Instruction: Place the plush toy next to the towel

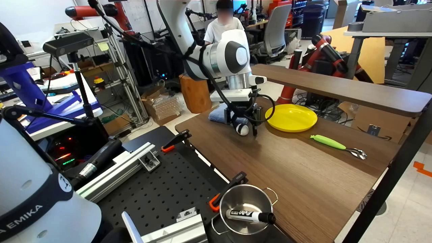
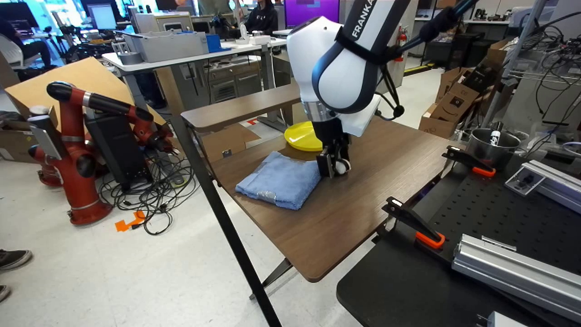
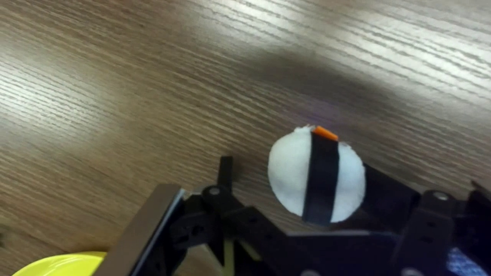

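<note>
The plush toy (image 3: 289,174) is a small white ball with a black band and an orange bit; it also shows in both exterior views (image 1: 242,130) (image 2: 341,167). It is on or just above the wooden table, between my gripper's fingers. My gripper (image 3: 295,165) points down and is open. A gap shows between the toy and the left finger in the wrist view; the toy is close to the right finger, contact unclear. The folded light-blue towel (image 2: 281,181) lies flat beside the gripper; it is partly hidden behind the gripper in an exterior view (image 1: 217,114).
A yellow plate (image 1: 292,118) lies near the gripper at the far side of the table (image 1: 287,175). A green-handled utensil (image 1: 329,142) lies to the right of it in exterior view 1. A metal pot (image 1: 233,194) with a marker stands at the near edge. Clamps (image 1: 233,187) grip the edge. A raised shelf (image 1: 337,87) spans the back.
</note>
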Controlling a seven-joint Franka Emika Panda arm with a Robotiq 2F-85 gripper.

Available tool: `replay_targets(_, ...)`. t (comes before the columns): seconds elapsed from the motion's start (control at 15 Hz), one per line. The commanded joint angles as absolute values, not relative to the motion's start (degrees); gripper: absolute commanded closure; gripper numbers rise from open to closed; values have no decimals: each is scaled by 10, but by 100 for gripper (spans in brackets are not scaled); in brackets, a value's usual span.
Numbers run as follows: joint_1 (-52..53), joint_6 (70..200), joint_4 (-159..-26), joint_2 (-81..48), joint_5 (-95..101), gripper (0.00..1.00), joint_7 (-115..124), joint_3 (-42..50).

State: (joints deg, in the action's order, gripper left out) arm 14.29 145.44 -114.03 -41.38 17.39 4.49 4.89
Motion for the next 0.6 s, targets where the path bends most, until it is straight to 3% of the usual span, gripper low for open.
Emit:
replay_targets(0.0, 143, 1456, -1134, -420, 187, 0, 54, 53)
replay_targets(0.53, 126, 1467, -1195, -345, 180, 0, 37, 42)
